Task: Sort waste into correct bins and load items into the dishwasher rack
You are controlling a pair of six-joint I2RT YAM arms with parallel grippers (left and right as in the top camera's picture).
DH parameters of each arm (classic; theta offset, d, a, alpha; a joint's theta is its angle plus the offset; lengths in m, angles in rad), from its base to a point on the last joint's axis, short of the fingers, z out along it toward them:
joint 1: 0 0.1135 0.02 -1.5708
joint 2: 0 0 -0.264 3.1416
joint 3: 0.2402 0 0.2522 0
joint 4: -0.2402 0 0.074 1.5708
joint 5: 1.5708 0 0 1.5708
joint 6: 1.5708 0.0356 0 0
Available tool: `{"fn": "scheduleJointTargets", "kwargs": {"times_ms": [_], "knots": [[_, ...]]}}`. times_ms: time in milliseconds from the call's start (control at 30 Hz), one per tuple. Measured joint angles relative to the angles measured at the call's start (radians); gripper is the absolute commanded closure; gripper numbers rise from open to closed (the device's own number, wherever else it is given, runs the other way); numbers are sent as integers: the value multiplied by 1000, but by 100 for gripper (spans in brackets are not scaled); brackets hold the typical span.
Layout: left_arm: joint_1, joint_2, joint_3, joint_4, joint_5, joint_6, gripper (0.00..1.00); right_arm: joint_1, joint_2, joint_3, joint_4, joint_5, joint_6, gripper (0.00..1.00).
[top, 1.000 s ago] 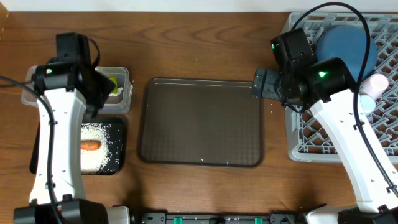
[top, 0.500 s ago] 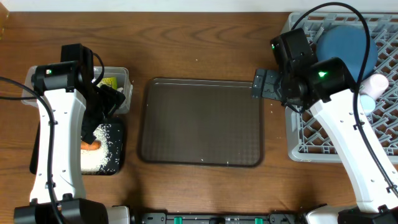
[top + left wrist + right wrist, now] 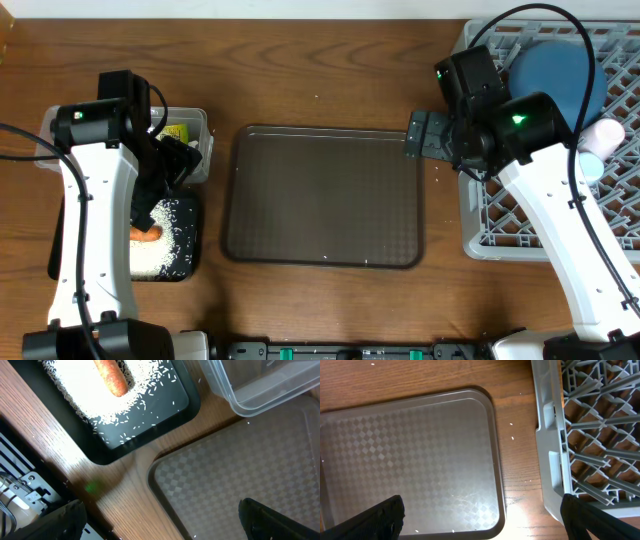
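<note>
The black tray (image 3: 192, 262) holds white rice (image 3: 162, 245) and the orange carrot (image 3: 148, 234). The clear tub (image 3: 195, 118) behind it holds the foil wrapper (image 3: 175, 132). My left gripper (image 3: 180, 160) is open and empty, hovering where the tub, the black tray and the brown tray meet. The left wrist view shows the carrot (image 3: 111, 376), rice (image 3: 85, 397) and tub (image 3: 260, 390). My right gripper (image 3: 420, 135) is open and empty beside the grey rack (image 3: 500, 225), which holds the dark blue bowl (image 3: 555, 75) and a whitish cup (image 3: 603, 135). The chopsticks are out of view.
The dark brown serving tray (image 3: 320, 200) lies in the middle and also shows in the left wrist view (image 3: 235, 470) and the right wrist view (image 3: 420, 450). A strip of wooden table separates it from the rack wall (image 3: 552, 450).
My left gripper moved from over the clear tub toward the front right, to the gap beside the brown tray, then stayed still. The right arm has not moved.
</note>
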State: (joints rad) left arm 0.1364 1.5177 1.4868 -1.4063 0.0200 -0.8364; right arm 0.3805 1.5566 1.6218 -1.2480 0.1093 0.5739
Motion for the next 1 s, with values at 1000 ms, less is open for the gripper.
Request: {"fn": "scheduleJointTargets", "kwargs": {"times_ms": [1000], "knots": [[-211,-867,-1008,1064,-19,161,0,0,0,-2,0,0,0,1]]}}
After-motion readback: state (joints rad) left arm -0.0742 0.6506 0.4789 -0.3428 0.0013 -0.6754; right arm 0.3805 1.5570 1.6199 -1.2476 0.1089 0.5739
